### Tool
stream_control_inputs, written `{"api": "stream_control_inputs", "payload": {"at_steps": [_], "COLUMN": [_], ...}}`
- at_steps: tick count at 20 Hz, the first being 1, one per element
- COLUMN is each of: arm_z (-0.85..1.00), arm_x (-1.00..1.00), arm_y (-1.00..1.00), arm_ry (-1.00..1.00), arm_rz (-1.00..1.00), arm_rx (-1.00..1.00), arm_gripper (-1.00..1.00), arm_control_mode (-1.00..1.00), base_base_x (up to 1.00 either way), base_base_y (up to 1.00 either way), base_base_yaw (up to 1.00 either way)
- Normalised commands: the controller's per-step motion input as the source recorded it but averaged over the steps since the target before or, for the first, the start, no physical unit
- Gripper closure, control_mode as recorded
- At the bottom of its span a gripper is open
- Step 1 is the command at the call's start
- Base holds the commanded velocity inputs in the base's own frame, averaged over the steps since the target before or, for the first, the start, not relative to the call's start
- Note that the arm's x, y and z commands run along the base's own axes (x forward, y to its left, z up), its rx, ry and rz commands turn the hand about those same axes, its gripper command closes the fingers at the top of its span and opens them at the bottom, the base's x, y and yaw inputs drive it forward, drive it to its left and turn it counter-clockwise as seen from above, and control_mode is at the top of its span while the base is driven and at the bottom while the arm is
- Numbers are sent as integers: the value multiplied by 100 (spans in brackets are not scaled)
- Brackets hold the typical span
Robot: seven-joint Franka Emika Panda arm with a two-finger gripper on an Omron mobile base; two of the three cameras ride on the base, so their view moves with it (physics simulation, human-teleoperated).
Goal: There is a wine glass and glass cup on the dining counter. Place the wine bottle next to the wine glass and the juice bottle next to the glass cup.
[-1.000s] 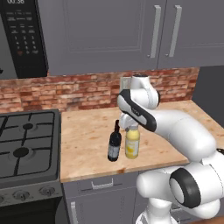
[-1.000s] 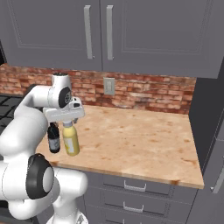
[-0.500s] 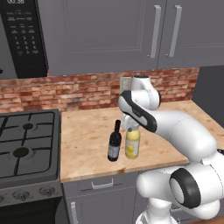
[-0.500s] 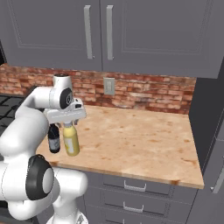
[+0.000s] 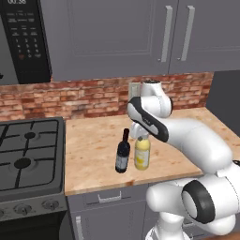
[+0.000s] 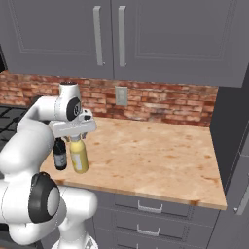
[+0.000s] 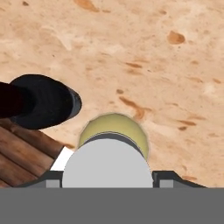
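Note:
The yellow juice bottle (image 5: 142,155) (image 6: 79,158) stands upright near the front edge of a wood-topped counter (image 5: 93,140). The slim dark wine bottle (image 5: 123,154) (image 6: 60,154) stands right beside it, on the stove side. My gripper (image 5: 142,135) (image 6: 76,137) points straight down over the juice bottle. In the hand view the pale cap (image 7: 107,166) sits between the two fingertips, which press against its sides. The wine bottle's (image 7: 41,103) dark top lies to the left there. The wine glass, glass cup and dining counter are out of view.
A black gas stove (image 5: 26,157) adjoins the counter on the left, with a microwave (image 5: 23,37) above it. Grey wall cabinets (image 6: 146,39) hang over a brick backsplash (image 6: 160,104). A tall dark panel (image 6: 231,121) bounds the counter's right end. Open countertop (image 6: 155,151) stretches right of the bottles.
The jaws have closed in from wide open onto the juice bottle's cap. The arm and both bottles have stayed where they were.

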Motion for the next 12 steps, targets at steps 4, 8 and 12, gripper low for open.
{"api": "stream_control_inputs", "payload": {"at_steps": [4, 8, 12], "arm_z": [43, 46, 43], "arm_x": [-21, -31, -39], "arm_y": [-13, -12, -12], "arm_ry": [1, 0, 0], "arm_rz": [0, 0, 0], "arm_rx": [1, 0, 0], "arm_gripper": [100, 100, 100], "arm_control_mode": [-100, -100, -100], "base_base_x": [0, 0, 0], "base_base_y": [0, 0, 0], "base_base_yaw": [0, 0, 0]}}
